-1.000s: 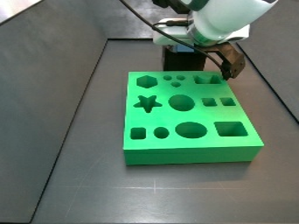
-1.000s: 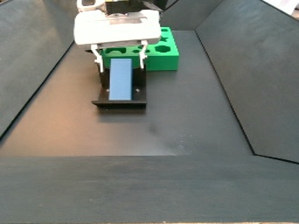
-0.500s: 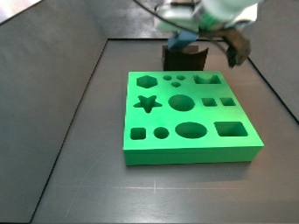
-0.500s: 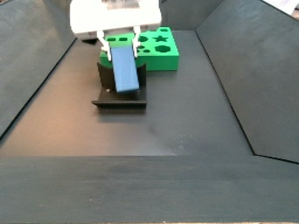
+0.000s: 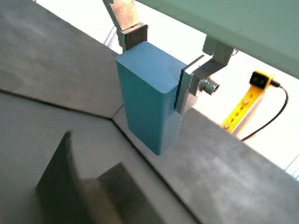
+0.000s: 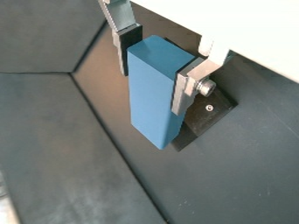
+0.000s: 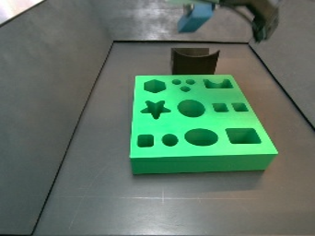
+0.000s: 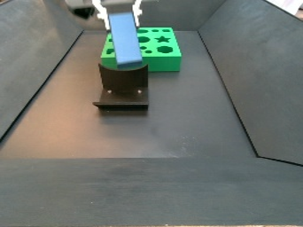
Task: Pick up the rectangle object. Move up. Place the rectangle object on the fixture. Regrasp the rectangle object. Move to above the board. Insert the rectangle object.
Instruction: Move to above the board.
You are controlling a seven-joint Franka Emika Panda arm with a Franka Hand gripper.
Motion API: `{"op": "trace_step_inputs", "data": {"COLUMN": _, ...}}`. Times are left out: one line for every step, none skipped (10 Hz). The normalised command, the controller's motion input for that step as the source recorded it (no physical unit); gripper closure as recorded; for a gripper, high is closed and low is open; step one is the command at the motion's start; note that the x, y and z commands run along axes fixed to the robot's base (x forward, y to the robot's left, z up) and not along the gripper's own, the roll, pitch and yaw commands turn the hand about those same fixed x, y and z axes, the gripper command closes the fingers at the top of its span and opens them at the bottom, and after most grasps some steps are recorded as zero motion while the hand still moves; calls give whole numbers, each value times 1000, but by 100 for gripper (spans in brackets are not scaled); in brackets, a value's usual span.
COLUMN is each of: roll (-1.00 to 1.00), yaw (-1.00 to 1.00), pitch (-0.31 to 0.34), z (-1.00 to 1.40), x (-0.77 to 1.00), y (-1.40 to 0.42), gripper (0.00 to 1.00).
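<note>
Between the end effector (image 6: pixel 158 54) fingers: the rectangle object (image 6: pixel 156 96), clamped.

The dark grey floor (image 7: pixel 87 175) carried two things. The bright green board (image 7: pixel 197 124) lay flat on it, its star, hexagon, round and square holes facing up. Just beyond the board's far edge in a side view stood the dark fixture (image 7: pixel 193 61), its base plate flat on the floor (image 8: pixel 124 99). The gripper (image 8: pixel 119 11) hung above the fixture, its jaws closed on the rectangle object (image 8: pixel 123 46), which was clear of the floor.
</note>
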Motion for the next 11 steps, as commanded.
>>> {"op": "trace_step_inputs", "data": {"roll": 4, "yaw": 42, "pitch": -80, "z": 1000, "x": 2, "y": -51, "gripper": 100}}
{"op": "trace_step_inputs", "data": {"roll": -1, "yaw": 19, "pitch": -67, "z": 1000, "x": 0, "y": -49, "gripper": 100}}
{"op": "trace_step_inputs", "data": {"roll": -20, "yaw": -14, "pitch": -41, "z": 1000, "x": -4, "y": -45, "gripper": 100}}
{"op": "trace_step_inputs", "data": {"roll": -35, "yaw": -33, "pitch": -14, "z": 1000, "x": -8, "y": -43, "gripper": 100}}
{"op": "trace_step_inputs", "data": {"roll": -42, "yaw": -36, "pitch": 14, "z": 1000, "x": -14, "y": -39, "gripper": 100}}
{"op": "trace_step_inputs", "data": {"roll": -49, "yaw": -34, "pitch": 37, "z": 1000, "x": -17, "y": -38, "gripper": 100}}
{"op": "trace_step_inputs", "data": {"roll": -56, "yaw": -26, "pitch": 59, "z": 1000, "x": -19, "y": -35, "gripper": 100}}
{"op": "trace_step_inputs", "data": {"roll": -56, "yaw": -10, "pitch": 86, "z": 959, "x": -18, "y": -34, "gripper": 100}}
{"op": "trace_step_inputs", "data": {"roll": -56, "yaw": 3, "pitch": 101, "z": 783, "x": -7, "y": -28, "gripper": 100}}
{"op": "trace_step_inputs", "data": {"roll": -56, "yaw": 20, "pitch": 122, "z": 611, "x": 1, "y": -22, "gripper": 100}}
{"op": "trace_step_inputs", "data": {"roll": -54, "yaw": 35, "pitch": 139, "z": 444, "x": 12, "y": -22, "gripper": 100}}
